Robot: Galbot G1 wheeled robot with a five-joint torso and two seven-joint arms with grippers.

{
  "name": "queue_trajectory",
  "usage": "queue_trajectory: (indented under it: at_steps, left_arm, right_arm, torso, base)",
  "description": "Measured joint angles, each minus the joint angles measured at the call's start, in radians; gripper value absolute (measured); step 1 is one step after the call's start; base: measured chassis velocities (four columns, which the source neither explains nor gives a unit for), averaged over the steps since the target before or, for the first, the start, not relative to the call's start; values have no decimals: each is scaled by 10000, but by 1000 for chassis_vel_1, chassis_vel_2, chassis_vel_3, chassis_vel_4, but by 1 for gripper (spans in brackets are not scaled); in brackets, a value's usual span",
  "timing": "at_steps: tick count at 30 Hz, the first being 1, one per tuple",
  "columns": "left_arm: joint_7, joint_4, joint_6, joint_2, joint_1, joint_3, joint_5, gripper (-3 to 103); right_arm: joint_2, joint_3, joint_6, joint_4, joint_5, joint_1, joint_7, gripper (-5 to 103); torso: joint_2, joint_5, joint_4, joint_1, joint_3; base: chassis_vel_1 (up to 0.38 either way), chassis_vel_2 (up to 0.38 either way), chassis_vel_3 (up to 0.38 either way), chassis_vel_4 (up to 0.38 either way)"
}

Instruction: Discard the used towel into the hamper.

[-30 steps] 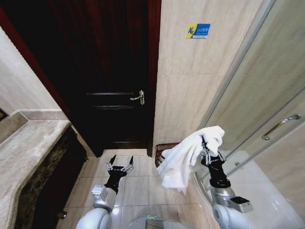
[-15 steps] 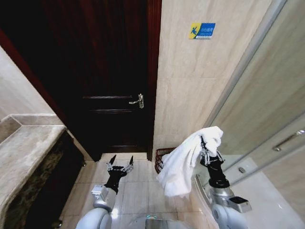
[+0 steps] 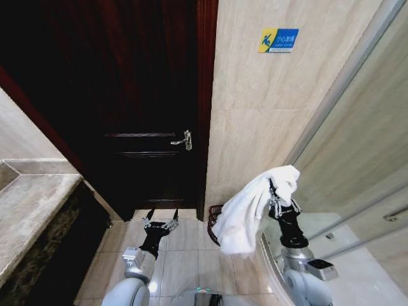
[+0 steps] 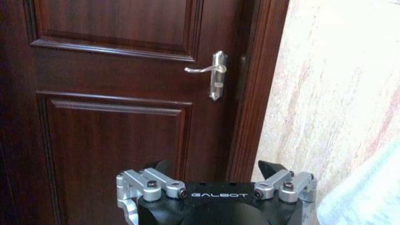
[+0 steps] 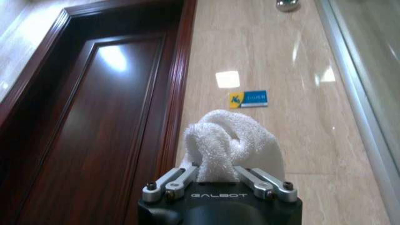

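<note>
Progress: towel lifted and carried but not yet dropped; the discard itself is left to do, judging by the cloth hanging clear of the hamper
Right gripper: right gripper raised at the robot's right, clamped on a bunched top fold of the white towel, the rest draping down to its left; in the right wrist view the terry wad bulges up from between the two closed-in fingers
Left gripper: left gripper low over the tiled floor, fingers spread wide, holding nothing, pointed toward the dark wooden door
Hamper: dark-red wire basket on the floor at the foot of the beige tiled wall, just right of the door frame; largely hidden behind the hanging towel, only its left rim and ribs visible
Setting: bathroom corner, silver door handle on the closed door, blue sign high on the wall, stone desk at left, glass shower panel at right
Outlook: towel appears to hang near the hamper but nearer the robot, so a further reach looks needed before release
</note>
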Motion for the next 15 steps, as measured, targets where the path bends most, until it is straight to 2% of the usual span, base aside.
queue_trajectory:
  at_steps: [15]
  left_arm:
    - [0, 1, 0, -3, 0, 1, 0, 99]
  right_arm:
    - [84, -194, 120, -247, -151, 79, 16, 12]
  torso:
    - [0, 1, -1, 3, 0]
  base:
    - [7, 6, -7, -7]
